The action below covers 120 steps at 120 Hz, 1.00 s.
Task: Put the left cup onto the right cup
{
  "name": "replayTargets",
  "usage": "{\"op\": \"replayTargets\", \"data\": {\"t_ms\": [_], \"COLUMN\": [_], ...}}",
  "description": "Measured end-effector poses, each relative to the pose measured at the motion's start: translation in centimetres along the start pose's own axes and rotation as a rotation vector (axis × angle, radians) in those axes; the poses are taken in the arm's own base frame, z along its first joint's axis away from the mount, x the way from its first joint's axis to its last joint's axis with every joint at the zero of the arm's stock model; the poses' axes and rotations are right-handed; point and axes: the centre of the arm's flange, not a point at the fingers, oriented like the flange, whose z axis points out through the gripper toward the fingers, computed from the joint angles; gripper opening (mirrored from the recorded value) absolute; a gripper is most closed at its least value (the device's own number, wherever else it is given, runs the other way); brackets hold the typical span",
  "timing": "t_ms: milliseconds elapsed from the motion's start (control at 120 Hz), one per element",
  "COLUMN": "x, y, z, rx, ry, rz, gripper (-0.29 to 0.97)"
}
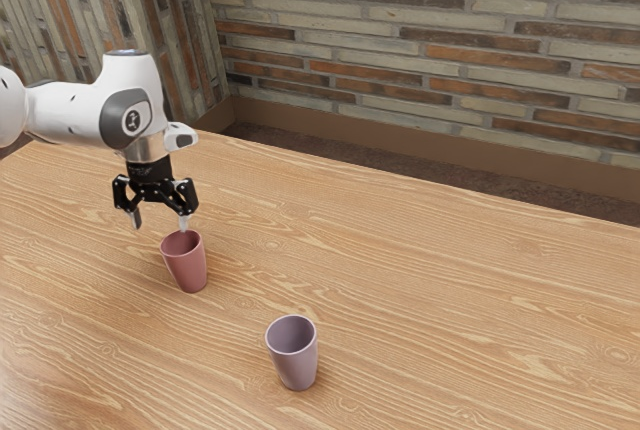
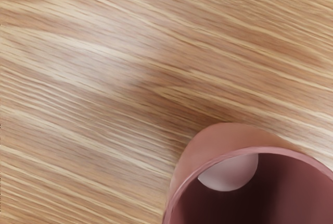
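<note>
A dusty-red cup [image 1: 185, 260] stands upright on the wooden table [image 1: 420, 280] toward the exterior view's left. A mauve cup [image 1: 292, 351] stands upright nearer the front, to its right. My gripper [image 1: 160, 221] hovers just above the red cup's rim, slightly to its left, open with nothing between the fingers. One fingertip [image 1: 183, 221] hangs over the rim's back edge. In the wrist view the red cup [image 2: 250, 182] sits close under my hand, its open mouth and pale inner bottom showing.
A brick wall [image 1: 430, 40] runs behind the table's far edge. Bare wood lies between the two cups and to the exterior view's right.
</note>
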Motion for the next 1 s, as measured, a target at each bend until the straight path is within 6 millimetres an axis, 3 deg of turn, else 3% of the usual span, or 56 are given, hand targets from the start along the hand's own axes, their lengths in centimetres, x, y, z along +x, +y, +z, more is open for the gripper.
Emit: {"op": "replayTargets", "data": {"t_ms": [1000], "x": [0.8], "y": [-0.8], "z": [2.7], "rx": [-0.01], "ry": [-0.025], "rz": [-0.046], "gripper": [0.68]}}
